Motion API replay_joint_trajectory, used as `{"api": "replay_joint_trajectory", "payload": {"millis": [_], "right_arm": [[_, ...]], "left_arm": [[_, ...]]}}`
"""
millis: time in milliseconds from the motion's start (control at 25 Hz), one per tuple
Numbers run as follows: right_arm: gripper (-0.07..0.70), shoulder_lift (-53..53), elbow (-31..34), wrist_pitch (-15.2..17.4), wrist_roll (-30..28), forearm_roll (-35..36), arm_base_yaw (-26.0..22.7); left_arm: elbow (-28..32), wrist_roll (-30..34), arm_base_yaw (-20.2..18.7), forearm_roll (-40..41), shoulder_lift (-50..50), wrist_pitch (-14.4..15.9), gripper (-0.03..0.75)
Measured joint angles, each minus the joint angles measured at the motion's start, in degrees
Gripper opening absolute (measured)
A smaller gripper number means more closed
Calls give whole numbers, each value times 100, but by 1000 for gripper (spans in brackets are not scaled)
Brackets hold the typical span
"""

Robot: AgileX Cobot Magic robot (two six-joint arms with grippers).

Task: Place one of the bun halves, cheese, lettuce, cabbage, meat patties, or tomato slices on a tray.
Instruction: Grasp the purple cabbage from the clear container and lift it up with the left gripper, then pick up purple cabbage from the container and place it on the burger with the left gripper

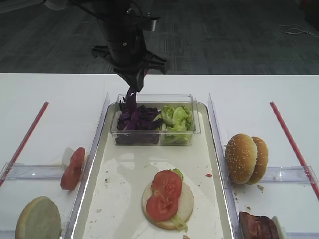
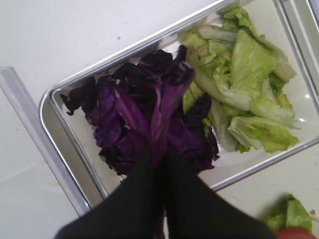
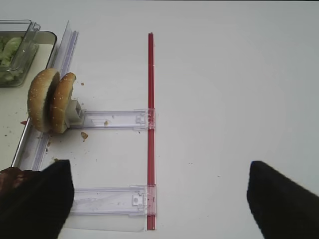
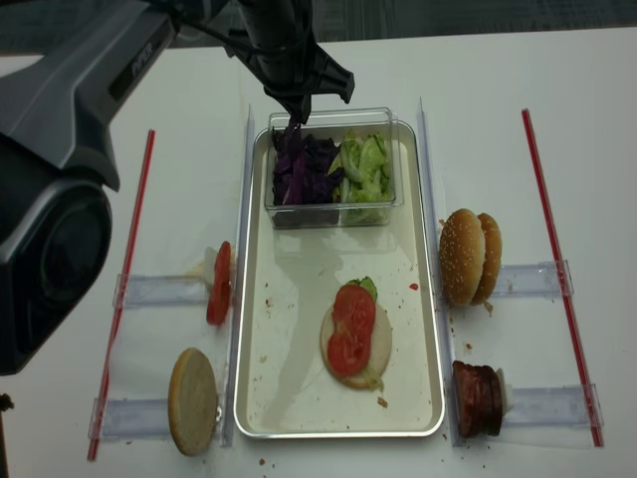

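The left pincer is clenched on a strip of cabbage dangling above the clear tub at the tray's far end. The leaf looks light, limp and thin (probably slippery too), so gripping its upper end seems safest.

A long purple cabbage strip hangs upright above the heap in the clear tub, beside crinkly green lettuce. On the silver-rimmed tray, a pale bun half carries lettuce and two overlapping tomato slices.
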Motion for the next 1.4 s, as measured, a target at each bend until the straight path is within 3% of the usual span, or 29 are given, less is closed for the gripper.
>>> {"api": "replay_joint_trajectory", "payload": {"millis": [320,760,960,1400], "right_arm": [[692,0,0,0,0,0,0],[692,0,0,0,0,0,0],[692,0,0,0,0,0,0],[692,0,0,0,10,0,0]], "left_arm": [[318,-54,0,-157,-477,14,-1],[1363,-54,-76,-408,-1557,14,-1],[1687,-54,-424,-422,-1948,39,-1],[1719,-453,-1559,-422,-2057,41,-1]]}}
